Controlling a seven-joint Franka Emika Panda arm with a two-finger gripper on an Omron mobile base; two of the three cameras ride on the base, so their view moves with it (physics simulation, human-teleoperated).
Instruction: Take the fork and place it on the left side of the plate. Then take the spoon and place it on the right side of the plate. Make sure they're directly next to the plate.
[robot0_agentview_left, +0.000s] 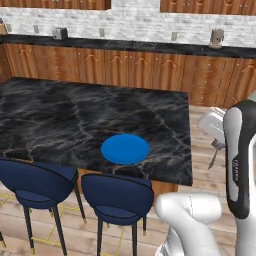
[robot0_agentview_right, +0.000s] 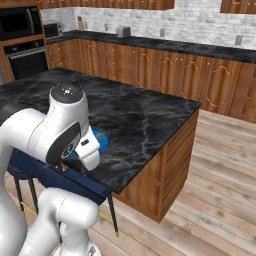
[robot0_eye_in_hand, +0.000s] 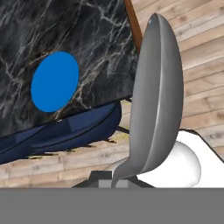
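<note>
Gripping the spoon (robot0_eye_in_hand: 155, 96) by the narrow neck of its handle, the end effector (robot0_eye_in_hand: 113, 183) sits at the bottom of the hand view with its jaws pinched tight on the metal; the grey oval bowl rises from there, tilted a little to the right and seen partly edge-on, large against the wooden floor (robot0_eye_in_hand: 201, 87) behind it; in the left base view the end effector (robot0_agentview_left: 216, 146) hangs off the right edge of the counter (robot0_agentview_left: 75, 120), over the floor, with a thin dark sliver of the spoon (robot0_agentview_left: 213, 159) slanting down below it.

The plate (robot0_agentview_left: 125, 148) lies flat on the black marbled counter near its front edge, toward the right half of the top, well apart from the end effector; in the right base view the plate (robot0_agentview_right: 102, 141) peeks out as a blue patch behind the robot's white arm; in the hand view the plate (robot0_eye_in_hand: 54, 82) shows as a blue oval on the dark stone, to the left of the spoon's bowl; the fork cannot be made out.

Two dark blue stools (robot0_agentview_left: 116, 197) stand pushed against the front of the counter, below the plate; wooden cabinets (robot0_agentview_left: 130, 67) under a second dark worktop line the far wall.
</note>
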